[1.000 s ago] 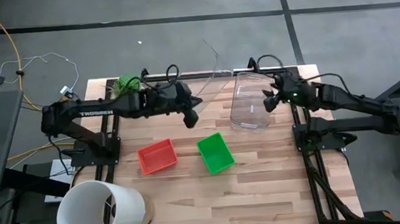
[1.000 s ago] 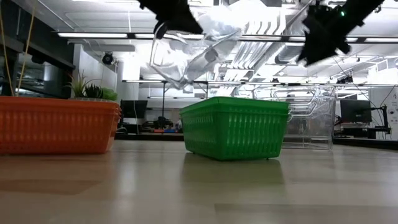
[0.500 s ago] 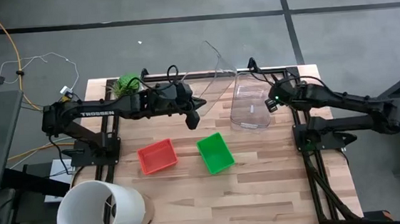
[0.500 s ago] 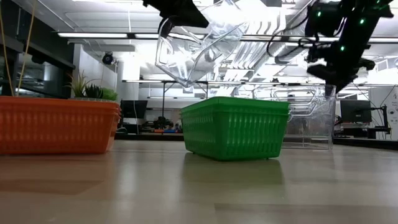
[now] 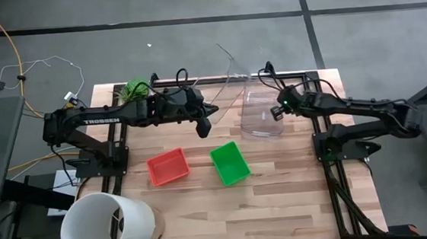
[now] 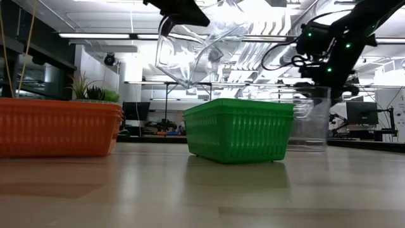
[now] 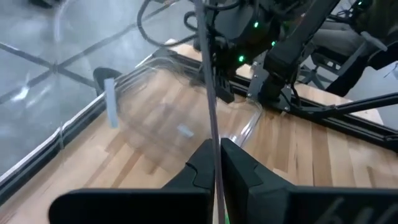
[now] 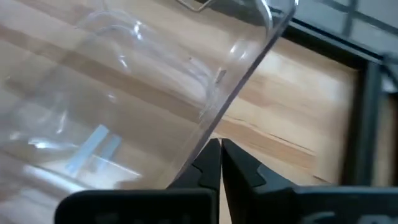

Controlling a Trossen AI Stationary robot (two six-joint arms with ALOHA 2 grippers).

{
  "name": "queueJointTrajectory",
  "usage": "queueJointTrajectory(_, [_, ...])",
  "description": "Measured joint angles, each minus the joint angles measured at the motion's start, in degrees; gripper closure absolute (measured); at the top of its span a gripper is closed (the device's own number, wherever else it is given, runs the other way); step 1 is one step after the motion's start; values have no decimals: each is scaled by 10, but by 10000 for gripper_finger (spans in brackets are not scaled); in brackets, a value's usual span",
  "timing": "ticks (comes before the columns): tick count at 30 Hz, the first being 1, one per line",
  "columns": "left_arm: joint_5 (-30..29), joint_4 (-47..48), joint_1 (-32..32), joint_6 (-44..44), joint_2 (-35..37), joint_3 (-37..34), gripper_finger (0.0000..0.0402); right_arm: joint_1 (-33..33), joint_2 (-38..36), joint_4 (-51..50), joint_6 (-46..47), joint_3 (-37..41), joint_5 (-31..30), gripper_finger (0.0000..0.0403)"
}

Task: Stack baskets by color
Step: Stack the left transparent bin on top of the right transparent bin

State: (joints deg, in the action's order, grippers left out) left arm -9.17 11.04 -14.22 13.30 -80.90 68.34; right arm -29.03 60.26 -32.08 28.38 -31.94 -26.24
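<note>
High view: two clear tubs at the counter's (image 5: 281,198) far edge. Left gripper (image 5: 206,118) fingers pinch the raised tub's (image 5: 229,76) thin wall; right gripper (image 5: 276,113) fingers are shut beside the resting tub's (image 5: 259,116) wall. Perforated red basket (image 5: 168,167) and green basket (image 5: 229,163) sit mid-counter.

The high view looks straight down on the whole tabletop (image 5: 281,198) from well above. The low view sits at tabletop height, facing level across it into the room. Each wrist view looks forward, close over its own jaws. High and low views share the red basket (image 5: 167,167) and green basket (image 5: 229,162).
</note>
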Motion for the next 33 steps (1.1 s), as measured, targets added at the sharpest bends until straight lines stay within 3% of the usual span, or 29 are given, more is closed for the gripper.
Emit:
queueJointTrajectory(9, [-17, 9, -8, 14, 14, 0, 401, 9, 89, 194, -13, 0, 77, 402])
queueJointTrajectory(13, [-18, 7, -8, 38, 16, 0, 401, 18, 116, 239, -36, 0, 80, 403])
queueJointTrajectory(17, [-3, 1, -11, 74, 16, 12, 401, 25, 103, 223, -55, 0, 47, 403])
queueJointTrajectory(23, [-22, 16, -12, 122, -6, 89, 401, 24, 53, 161, -60, 0, -9, 403])
queueJointTrajectory(33, [-18, 10, 21, 159, -137, 217, 401, 24, -18, 23, -33, 0, -61, 403])
